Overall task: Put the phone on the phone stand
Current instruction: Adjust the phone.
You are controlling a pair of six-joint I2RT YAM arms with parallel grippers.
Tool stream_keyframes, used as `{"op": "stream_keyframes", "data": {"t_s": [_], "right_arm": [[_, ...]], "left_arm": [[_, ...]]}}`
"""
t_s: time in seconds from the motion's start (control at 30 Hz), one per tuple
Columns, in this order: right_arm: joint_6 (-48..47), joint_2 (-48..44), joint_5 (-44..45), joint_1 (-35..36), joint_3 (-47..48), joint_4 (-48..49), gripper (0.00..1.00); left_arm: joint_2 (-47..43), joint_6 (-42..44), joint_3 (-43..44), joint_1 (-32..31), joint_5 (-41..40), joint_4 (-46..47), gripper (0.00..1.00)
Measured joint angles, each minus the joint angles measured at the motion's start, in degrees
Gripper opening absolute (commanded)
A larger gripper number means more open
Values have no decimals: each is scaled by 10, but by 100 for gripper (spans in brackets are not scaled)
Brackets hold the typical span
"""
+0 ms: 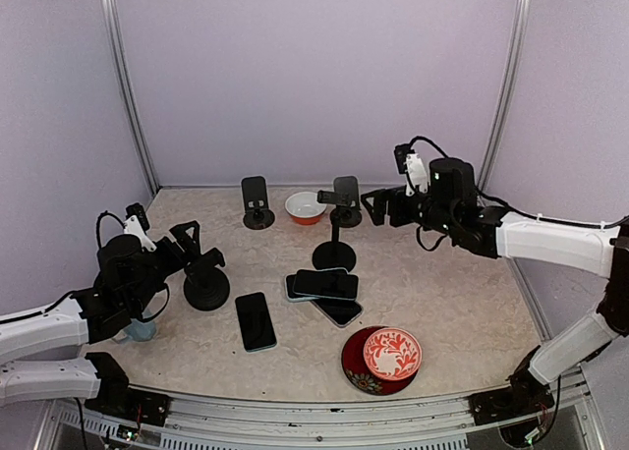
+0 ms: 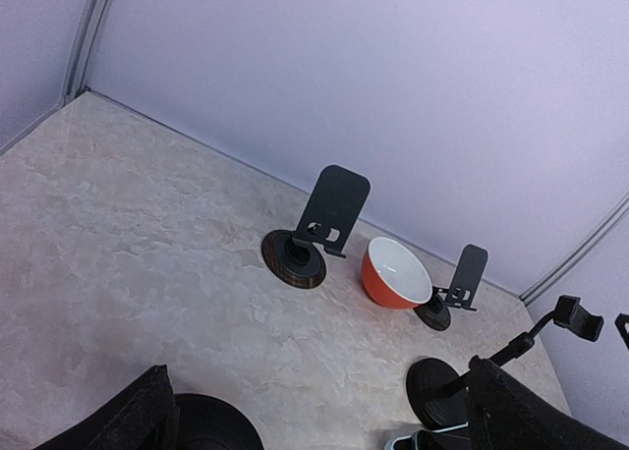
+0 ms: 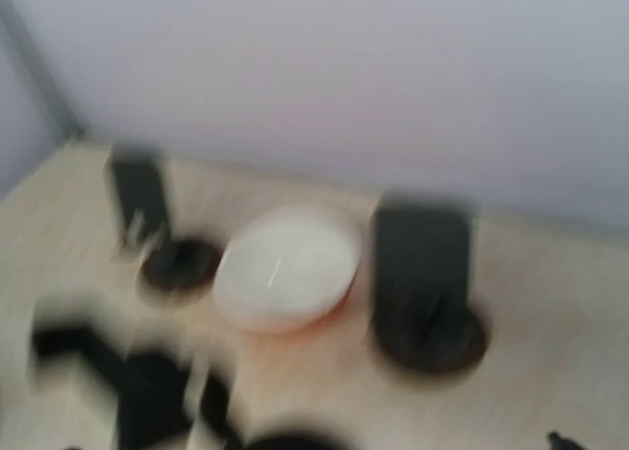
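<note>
Several dark phones lie flat on the table. One phone (image 1: 255, 320) lies alone at the front left. A loose pile of phones (image 1: 324, 286) sits at the middle, and its corner (image 2: 418, 438) shows in the left wrist view. A flat-backed phone stand (image 1: 257, 202) (image 2: 319, 229) is at the back left, and another stand (image 1: 344, 199) (image 2: 454, 288) (image 3: 423, 283) is at the back right. A tall clamp stand (image 1: 334, 253) rises by the pile. My left gripper (image 1: 200, 251) (image 2: 324, 435) hangs open over a round black stand base (image 1: 206, 289). My right gripper (image 1: 378, 209) is open and empty beside the back right stand.
An orange bowl with a white inside (image 1: 305, 208) (image 2: 393, 273) (image 3: 285, 268) sits between the two back stands. A red patterned bowl (image 1: 392, 354) rests on a dark plate (image 1: 356, 369) at the front right. A small blue object (image 1: 139, 330) is under the left arm. The right wrist view is blurred.
</note>
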Motion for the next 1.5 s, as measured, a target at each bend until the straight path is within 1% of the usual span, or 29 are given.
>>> {"op": "stream_keyframes", "data": {"t_s": [0.07,0.13,0.33,0.57,0.7,0.77,0.87,1.03,1.23,1.5], "right_arm": [[-3,-23,-12,18,-50,0,100],[-7,-38,-13,53,-92,-4,100],[-14,-55,7,148,-162,-17,100],[-11,-58,42,184,-178,-66,100],[-17,-51,37,191,-180,-75,100],[-37,-23,28,192,-163,-88,100],[-67,42,19,195,-111,-121,100],[-118,118,13,197,-61,-135,100],[-199,227,-3,211,76,-198,100],[-291,309,-37,214,239,-260,100]], "left_arm": [[0,0,0,0,-1,0,99],[2,0,0,0,-2,0,99],[7,0,0,0,-8,7,99],[22,0,0,-1,-9,26,99],[33,0,14,-1,-11,15,99],[32,0,15,-2,-11,10,99],[21,2,5,-3,-11,15,99],[21,5,11,-4,-11,6,99],[31,7,13,-6,-11,15,99],[37,10,13,-14,-17,22,99]]}}
